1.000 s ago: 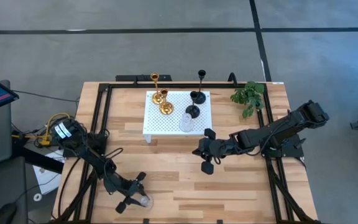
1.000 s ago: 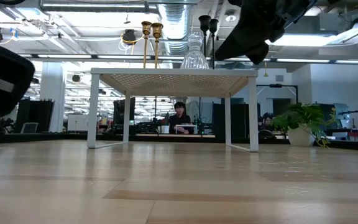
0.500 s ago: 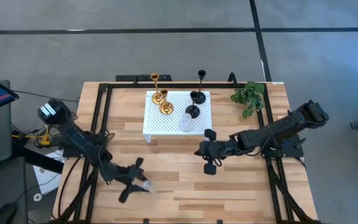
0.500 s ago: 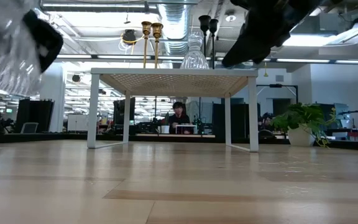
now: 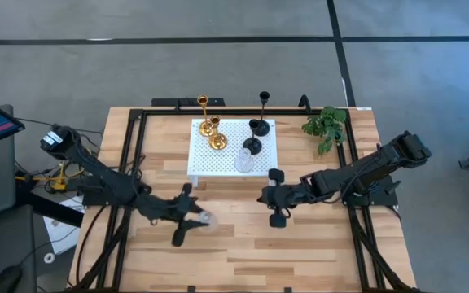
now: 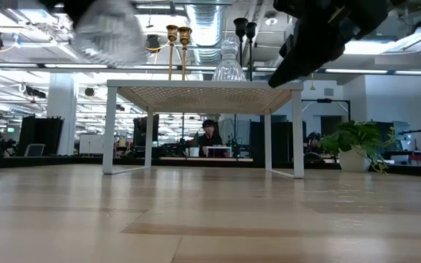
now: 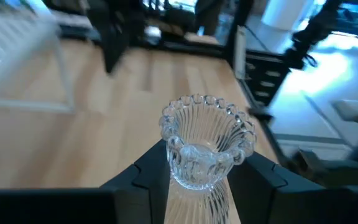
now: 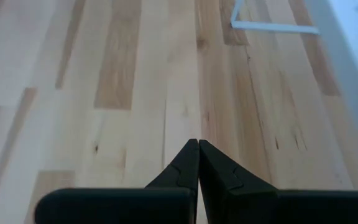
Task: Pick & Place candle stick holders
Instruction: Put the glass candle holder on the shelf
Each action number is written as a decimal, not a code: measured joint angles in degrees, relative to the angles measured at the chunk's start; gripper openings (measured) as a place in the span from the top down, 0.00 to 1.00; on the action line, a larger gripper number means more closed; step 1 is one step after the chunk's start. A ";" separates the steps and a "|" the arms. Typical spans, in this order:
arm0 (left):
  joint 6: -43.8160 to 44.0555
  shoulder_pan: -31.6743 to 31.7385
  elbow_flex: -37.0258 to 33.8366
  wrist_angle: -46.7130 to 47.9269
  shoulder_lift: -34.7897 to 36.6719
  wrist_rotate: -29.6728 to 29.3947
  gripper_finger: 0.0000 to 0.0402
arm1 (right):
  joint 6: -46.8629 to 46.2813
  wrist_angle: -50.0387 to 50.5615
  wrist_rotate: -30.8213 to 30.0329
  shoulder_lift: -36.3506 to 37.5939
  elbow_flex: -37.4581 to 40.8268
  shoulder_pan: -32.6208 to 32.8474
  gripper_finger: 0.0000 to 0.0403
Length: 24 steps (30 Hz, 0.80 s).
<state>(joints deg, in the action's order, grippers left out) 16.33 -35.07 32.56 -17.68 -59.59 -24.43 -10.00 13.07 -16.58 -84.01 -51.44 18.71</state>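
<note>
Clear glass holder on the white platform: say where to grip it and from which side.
Grip the clear glass holder low on its wide body, coming from the table's open front side. It stands at the white platform's front edge, with the black holders close behind.

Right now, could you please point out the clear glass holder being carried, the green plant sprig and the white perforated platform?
Clear ribbed glass candle holder (image 7: 205, 144): left wrist view, its fluted cup.
Green leafy plant sprig (image 5: 325, 126): high view, its leaves.
White perforated platform (image 5: 206, 156): high view, bare top.

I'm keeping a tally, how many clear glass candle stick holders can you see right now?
2. One clear ribbed glass candle stick holder is gripped by the left gripper above the wooden table; the other glass holder stands on the white perforated platform, near its front edge.
</note>
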 joint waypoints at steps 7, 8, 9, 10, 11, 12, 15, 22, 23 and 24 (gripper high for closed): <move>-5.49 9.83 6.72 9.80 1.15 0.11 0.67 | 1.25 2.17 0.00 0.00 0.00 -0.01 1.00; -5.59 11.67 6.86 9.94 1.48 0.11 0.67 | 1.82 2.18 0.00 0.00 0.00 0.06 1.00; -5.59 13.48 6.92 10.30 2.00 0.29 0.67 | 2.40 2.21 0.01 0.00 0.00 0.11 1.00; -5.60 15.25 7.00 10.35 2.47 0.84 0.67 | 2.82 2.25 0.00 0.00 0.00 0.19 1.00; -5.59 17.31 7.23 10.25 2.94 2.03 0.67 | 3.16 2.36 0.00 0.00 0.00 0.32 1.00; -5.59 19.20 7.27 9.88 3.37 3.19 0.67 | 3.58 2.40 0.00 0.00 0.00 0.38 1.00; -5.48 23.98 7.27 9.98 4.70 6.61 0.67 | 4.43 2.39 0.07 0.00 0.00 0.49 1.00; -5.40 30.12 7.27 9.83 5.51 11.33 0.67 | 6.74 -1.00 0.29 2.77 1.98 0.56 1.00; -5.40 30.63 7.27 9.84 5.51 12.01 0.67 | 7.23 -2.57 0.55 4.16 3.42 0.58 1.00; -5.40 30.95 7.27 9.85 5.51 12.40 0.67 | 7.53 -4.09 1.20 5.81 4.90 0.58 1.00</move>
<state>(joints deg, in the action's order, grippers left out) 10.93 -4.12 39.83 -7.84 -54.08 -12.02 -2.47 8.97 -15.37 -78.20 -46.54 19.29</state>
